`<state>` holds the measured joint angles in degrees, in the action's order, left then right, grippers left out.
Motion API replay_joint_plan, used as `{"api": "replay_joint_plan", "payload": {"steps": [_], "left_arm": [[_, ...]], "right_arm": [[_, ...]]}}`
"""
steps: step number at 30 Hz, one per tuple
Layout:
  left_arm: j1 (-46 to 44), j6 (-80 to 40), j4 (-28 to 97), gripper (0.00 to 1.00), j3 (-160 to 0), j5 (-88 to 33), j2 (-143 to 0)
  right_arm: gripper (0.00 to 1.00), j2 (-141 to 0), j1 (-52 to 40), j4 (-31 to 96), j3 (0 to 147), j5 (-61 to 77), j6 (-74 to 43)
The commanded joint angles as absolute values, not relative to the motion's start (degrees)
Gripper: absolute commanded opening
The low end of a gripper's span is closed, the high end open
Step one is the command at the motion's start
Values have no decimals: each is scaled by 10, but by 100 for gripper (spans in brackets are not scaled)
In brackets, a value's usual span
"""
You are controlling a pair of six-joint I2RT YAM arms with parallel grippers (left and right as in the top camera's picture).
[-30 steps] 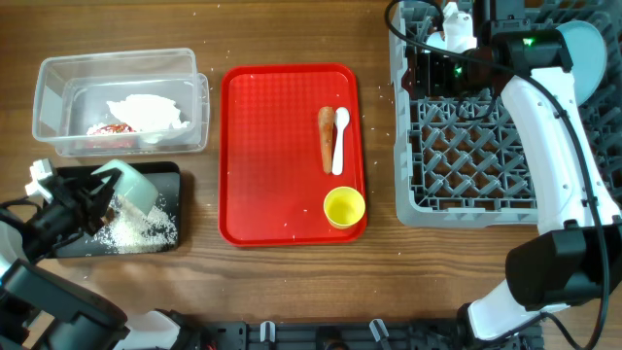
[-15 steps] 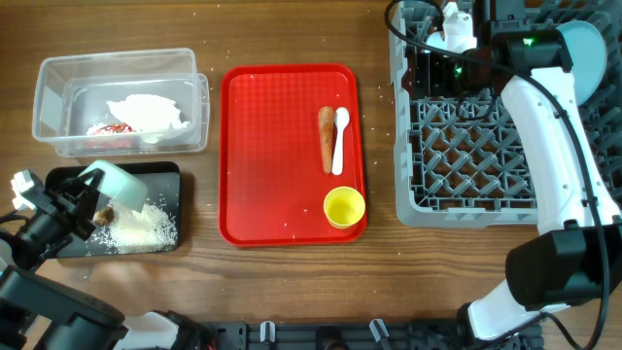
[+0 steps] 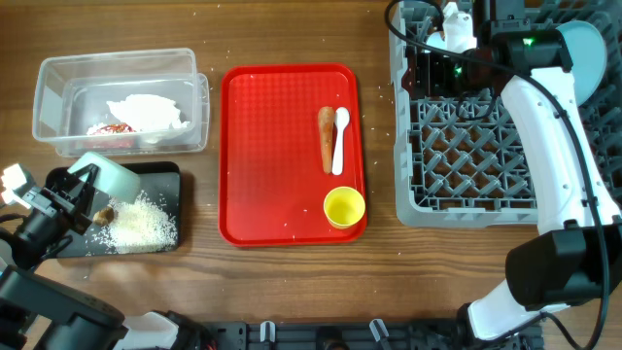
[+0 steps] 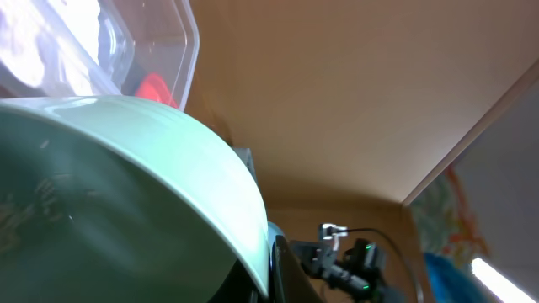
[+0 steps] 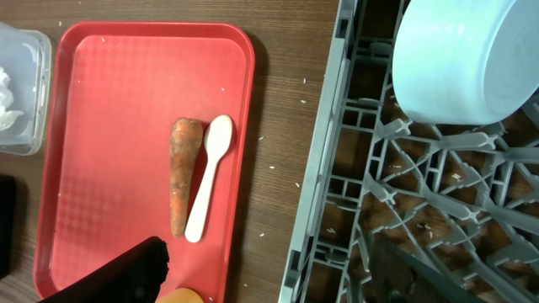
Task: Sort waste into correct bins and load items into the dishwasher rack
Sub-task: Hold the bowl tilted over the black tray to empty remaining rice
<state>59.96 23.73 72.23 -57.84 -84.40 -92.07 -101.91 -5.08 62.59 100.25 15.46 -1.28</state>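
One racked bowl (image 5: pixel 459 59) | one tilted bowl (image 3: pixel 109 175) clamped in left tool (image 3: pixel 82 191) | right tool (image 5: pixel 278 273) apart | one cup (image 3: pixel 344 206)

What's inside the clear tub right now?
The clear tub holds a crumpled white napkin, with a red-and-white wrapper showing at its edge. Anything under the napkin is covered.

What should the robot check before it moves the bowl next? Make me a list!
1. Left gripper clamped on bowl: ok.
2. Bowl fully emptied: cannot tell, its inside is hidden.
3. Rice lying in black tray: ok.
4. Free pegs in dishwasher rack: ok.
5. Carrot stick sorted into a bin: not ok, it lies on the red tray.
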Motion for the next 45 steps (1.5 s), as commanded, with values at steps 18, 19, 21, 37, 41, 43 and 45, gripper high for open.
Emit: {"api": "replay_joint_plan", "payload": {"steps": [18, 19, 21, 37, 41, 43, 45], "left_arm": [[603, 190, 764, 4, -576, -835, -918], [603, 190, 764, 4, -576, -835, -918], [603, 185, 764, 4, -576, -836, -918], [603, 157, 681, 4, -576, -757, -918], [603, 156, 682, 4, -576, -790, -918], [603, 156, 687, 4, -576, -792, -918], [602, 157, 689, 4, -576, -813, -918]], "right_arm": [[79, -1017, -50, 627, 1001, 166, -21], [79, -1017, -50, 628, 1001, 166, -21], [79, -1017, -50, 629, 1001, 166, -21], [78, -1017, -50, 630, 1001, 166, -21], [79, -1017, -50, 631, 1001, 166, -21], [78, -1017, -50, 630, 1001, 166, -21], [78, -1017, -50, 630, 1001, 166, -21]]}}
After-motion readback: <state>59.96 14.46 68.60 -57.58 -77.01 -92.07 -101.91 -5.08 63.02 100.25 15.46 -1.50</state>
